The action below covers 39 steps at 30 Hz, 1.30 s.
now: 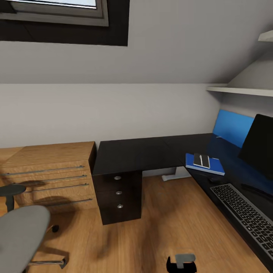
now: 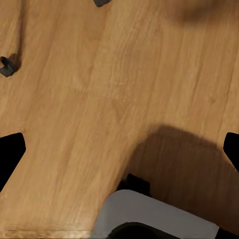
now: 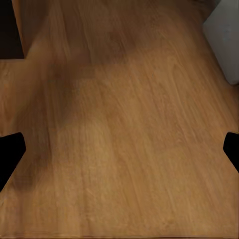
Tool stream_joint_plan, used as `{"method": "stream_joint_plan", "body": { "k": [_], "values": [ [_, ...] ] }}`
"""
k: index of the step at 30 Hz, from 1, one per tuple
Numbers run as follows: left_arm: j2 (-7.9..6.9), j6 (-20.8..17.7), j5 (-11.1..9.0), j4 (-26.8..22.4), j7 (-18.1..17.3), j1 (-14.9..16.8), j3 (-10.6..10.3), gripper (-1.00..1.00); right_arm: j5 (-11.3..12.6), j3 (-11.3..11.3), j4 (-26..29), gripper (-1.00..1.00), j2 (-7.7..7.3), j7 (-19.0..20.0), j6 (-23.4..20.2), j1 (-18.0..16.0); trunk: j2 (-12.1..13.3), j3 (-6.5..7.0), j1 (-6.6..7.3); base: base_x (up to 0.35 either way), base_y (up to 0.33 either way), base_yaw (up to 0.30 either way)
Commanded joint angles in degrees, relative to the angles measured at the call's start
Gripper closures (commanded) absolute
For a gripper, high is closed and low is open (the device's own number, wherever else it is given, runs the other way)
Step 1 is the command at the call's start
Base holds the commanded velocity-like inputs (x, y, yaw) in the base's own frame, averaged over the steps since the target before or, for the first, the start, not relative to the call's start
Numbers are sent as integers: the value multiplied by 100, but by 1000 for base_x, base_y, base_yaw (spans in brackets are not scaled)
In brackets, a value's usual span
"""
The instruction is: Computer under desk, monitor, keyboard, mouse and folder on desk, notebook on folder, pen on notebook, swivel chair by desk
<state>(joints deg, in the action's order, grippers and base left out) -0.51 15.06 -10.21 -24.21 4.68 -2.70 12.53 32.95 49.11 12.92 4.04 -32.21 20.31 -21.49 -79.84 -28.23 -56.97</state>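
Left tool [image 2: 119,149] spread over floor, keyboard [image 1: 246,214] lengthwise along desk [image 1: 144,151]

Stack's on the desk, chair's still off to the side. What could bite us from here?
1. The swivel chair stands apart from the desk, near the wooden dresser; pushing it across could clip the dark drawer unit.
2. The folder lies close to the desk's front edge, the dark item on it unsecured; a bump may shift it.
3. The keyboard also sits near the edge, exposed to passing arms.

Attic bedroom workspace: sloped ceiling with skylight [image 1: 57,11], dark corner desk [image 1: 140,153], wooden dresser [image 1: 49,174], plank floor [image 1: 151,227].
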Motion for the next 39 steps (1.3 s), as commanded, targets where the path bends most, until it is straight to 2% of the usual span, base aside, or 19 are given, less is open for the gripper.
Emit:
{"method": "stream_joint_plan", "body": {
  "k": [1,3,4,7,14,16,19,20,21,27,33,39],
  "values": [
    [-1,10,-43,43,8,-2,-14,-100,52,62,-157,-100,19,66,158,-6,-3,-4,0,0,0,94],
    [-2,12,-43,147,7,-2,-14,-100,60,61,-388,-100,41,206,373,-6,-3,-4,0,0,0,128],
    [-2,18,-34,371,7,-2,-13,-100,79,52,-729,-100,58,406,685,-2,-3,-4,0,0,0,214],
    [1,102,-29,506,4,-2,-19,-100,97,43,-962,-100,54,510,854,3,-3,-4,0,0,0,239],
    [6,542,-28,712,2,-2,-25,-100,112,35,-1133,-100,39,571,1065,106,-3,-4,0,0,0,268],
    [6,865,-28,838,3,-2,-29,-100,110,31,-1157,-100,21,580,1321,262,-3,-4,0,0,0,277],
    [7,1124,-31,880,5,-2,-28,-100,102,30,-1167,-100,11,582,1627,360,-3,-4,0,0,0,279],
    [12,1239,-32,891,8,-2,-28,-100,96,29,-1173,-100,11,578,1895,417,-3,-4,0,0,0,279],
    [18,1263,-33,893,9,-2,-27,-100,94,31,-1174,-100,12,576,1981,438,-3,-4,0,0,0,279],
    [92,1328,-40,681,38,-2,-23,-100,90,36,-1177,-100,39,564,2350,573,-3,-4,0,0,0,279],
    [264,1322,-41,338,58,-2,-29,-100,99,37,-1178,-100,64,553,2426,607,-3,-4,0,0,0,279],
    [315,1324,-50,87,70,-2,-23,-100,107,43,-1178,-100,103,545,2426,620,-3,-4,0,0,0,279]
  ]
}}
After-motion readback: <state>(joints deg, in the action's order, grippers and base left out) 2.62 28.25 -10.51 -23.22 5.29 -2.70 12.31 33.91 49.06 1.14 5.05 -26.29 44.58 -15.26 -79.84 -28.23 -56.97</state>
